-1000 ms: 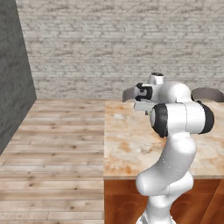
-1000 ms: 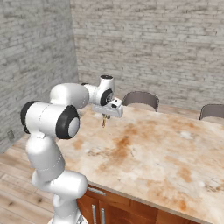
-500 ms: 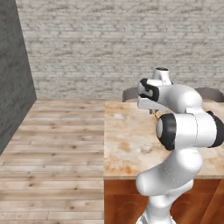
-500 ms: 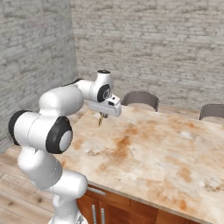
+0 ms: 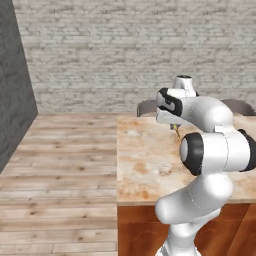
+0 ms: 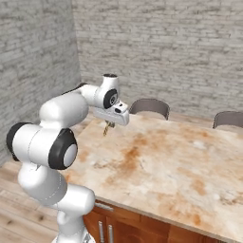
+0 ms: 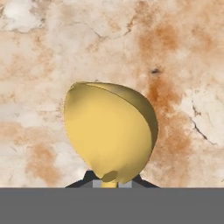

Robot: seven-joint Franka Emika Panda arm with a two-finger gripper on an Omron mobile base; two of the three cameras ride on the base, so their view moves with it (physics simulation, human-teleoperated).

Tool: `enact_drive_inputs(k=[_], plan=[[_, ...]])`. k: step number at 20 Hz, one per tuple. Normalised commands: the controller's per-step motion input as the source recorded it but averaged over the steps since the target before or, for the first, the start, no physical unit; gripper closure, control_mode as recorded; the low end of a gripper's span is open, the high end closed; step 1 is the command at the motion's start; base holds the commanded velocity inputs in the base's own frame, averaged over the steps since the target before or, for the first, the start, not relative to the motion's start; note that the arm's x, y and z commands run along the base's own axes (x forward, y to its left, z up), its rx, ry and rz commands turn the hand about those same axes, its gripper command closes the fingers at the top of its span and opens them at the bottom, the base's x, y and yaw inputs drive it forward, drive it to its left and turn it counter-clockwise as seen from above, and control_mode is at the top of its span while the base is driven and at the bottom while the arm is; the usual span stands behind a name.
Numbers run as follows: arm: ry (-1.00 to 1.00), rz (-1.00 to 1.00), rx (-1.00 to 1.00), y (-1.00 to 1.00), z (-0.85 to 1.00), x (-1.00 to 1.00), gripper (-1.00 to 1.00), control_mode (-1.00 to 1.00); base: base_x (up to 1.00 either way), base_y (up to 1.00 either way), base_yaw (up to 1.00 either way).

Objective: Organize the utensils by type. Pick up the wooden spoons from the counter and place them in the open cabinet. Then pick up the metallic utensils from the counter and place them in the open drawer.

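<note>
My gripper (image 6: 110,122) is shut on a wooden spoon (image 6: 106,129) and holds it above the far left part of the marbled counter (image 6: 161,166). The spoon hangs down from the fingers, clear of the surface. In the hand view its yellow bowl (image 7: 109,131) covers the middle of the picture, with the counter (image 7: 183,65) behind it and the gripper (image 7: 109,180) at the handle end. From the left base view the gripper (image 5: 172,125) sits under the white wrist, and the spoon (image 5: 176,132) pokes out just below it.
Two dark chairs (image 6: 149,107) (image 6: 230,118) stand along the counter's far side, in front of a brick wall. Wooden floor (image 5: 60,165) lies to the left of the counter's edge. Brown cabinet fronts (image 6: 123,228) run below the near edge.
The arm's elbow has swung outward and lower. The hand has shifted slightly along the counter's far side, with the spoon still in its grip.
</note>
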Motion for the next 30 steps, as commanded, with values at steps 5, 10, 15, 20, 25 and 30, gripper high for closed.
enact_drive_inputs(k=[5, 10, 15, 20, 25, 30], plan=[[0.00, 0.00, 0.00, 0.00, 0.00, 0.00, 1.00, 1.00, -0.13, -0.02, -0.81], [0.00, 0.00, 0.00, 0.00, 0.00, 0.00, 1.00, 1.00, -0.03, 0.00, -0.99], [0.00, 0.00, 0.00, 0.00, 0.00, 0.00, 1.00, 1.00, 0.00, 0.02, -1.00], [0.00, 0.00, 0.00, 0.00, 0.00, 0.00, 1.00, 1.00, 0.00, 0.00, -1.00], [0.00, 0.00, 0.00, 0.00, 0.00, 0.00, 1.00, 1.00, 0.01, -0.06, -0.99], [0.00, 0.00, 0.00, 0.00, 0.00, 0.00, 1.00, 1.00, 0.19, -0.24, -0.82]])
